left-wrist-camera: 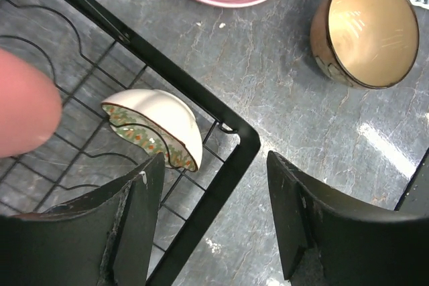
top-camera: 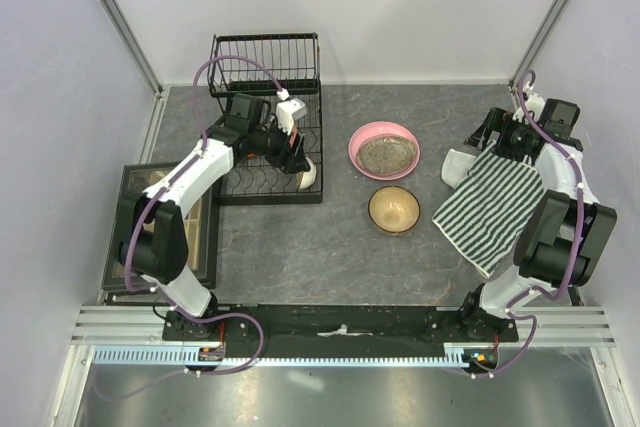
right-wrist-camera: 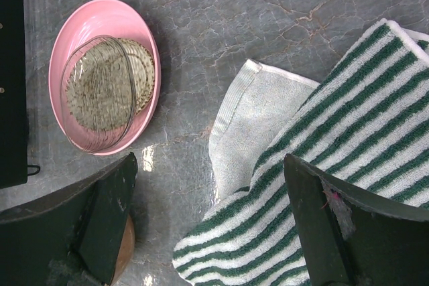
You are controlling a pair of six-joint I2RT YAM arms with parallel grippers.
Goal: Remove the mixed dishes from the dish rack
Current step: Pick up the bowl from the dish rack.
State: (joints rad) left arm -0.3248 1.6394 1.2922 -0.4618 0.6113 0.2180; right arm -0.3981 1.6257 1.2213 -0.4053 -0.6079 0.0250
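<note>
Down at the lower right corner of the dish rack (top-camera: 268,199), the small white patterned bowl (left-wrist-camera: 157,125) stands on edge in the wires, its flowered inside facing the lower left of the left wrist view. Your left gripper (left-wrist-camera: 214,209) hangs just above and to the left of it. Its jaws are apart with nothing between them, and they point at the rack's corner bar rather than the bowl. Judge the bowl light, stiff, glazed and likely slippery, and easy to chip against wire. Take it at the upper rim, 1 finger inside and 1 on the white outer wall. The pink dish (top-camera: 356,137) and tan bowl (top-camera: 394,209), 2 pieces, sit on the table (top-camera: 300,247) right of the rack. Your right gripper (right-wrist-camera: 209,165) is spread wide and empty over the striped cloth (right-wrist-camera: 335,112).
</note>
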